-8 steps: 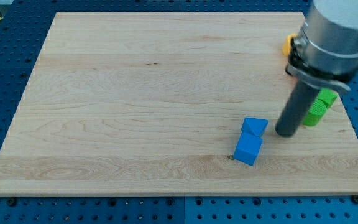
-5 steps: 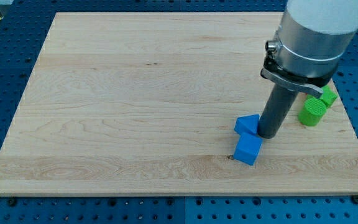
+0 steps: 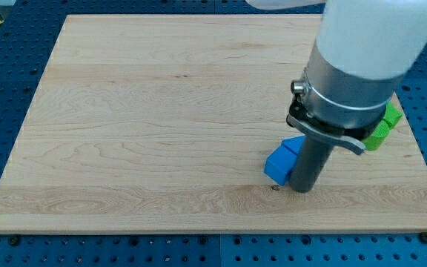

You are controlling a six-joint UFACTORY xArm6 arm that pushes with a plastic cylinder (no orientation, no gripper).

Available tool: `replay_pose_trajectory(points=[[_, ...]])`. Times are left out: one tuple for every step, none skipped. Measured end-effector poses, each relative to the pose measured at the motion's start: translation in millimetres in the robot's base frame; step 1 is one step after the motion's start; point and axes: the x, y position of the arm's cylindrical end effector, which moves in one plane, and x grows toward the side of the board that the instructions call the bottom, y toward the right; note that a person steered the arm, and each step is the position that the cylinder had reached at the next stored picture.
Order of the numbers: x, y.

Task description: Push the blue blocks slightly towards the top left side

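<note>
Two blue blocks lie at the lower right of the wooden board [image 3: 161, 111]. The nearer blue cube [image 3: 278, 164] sits just left of my rod, and the second blue block [image 3: 294, 144] shows only as a corner behind it, mostly hidden by the rod. My tip [image 3: 302, 188] rests on the board at the lower right side of the blue cube, touching it or very nearly so.
Green blocks [image 3: 382, 126] sit at the board's right edge, partly hidden behind the arm's big grey body. The board's bottom edge lies close below the tip.
The rod has swept left and down across the board. The blue blocks have shifted left, and the lower cube now sits left of the rod instead of below it.
</note>
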Motion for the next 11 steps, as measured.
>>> replay_pose_trajectory(points=[[19,29],[10,47],[-34,45],[-49,32],[-52,15],[-54,12],[-51,13],[-50,27],[-34,50],[-32,26],[-28,13]])
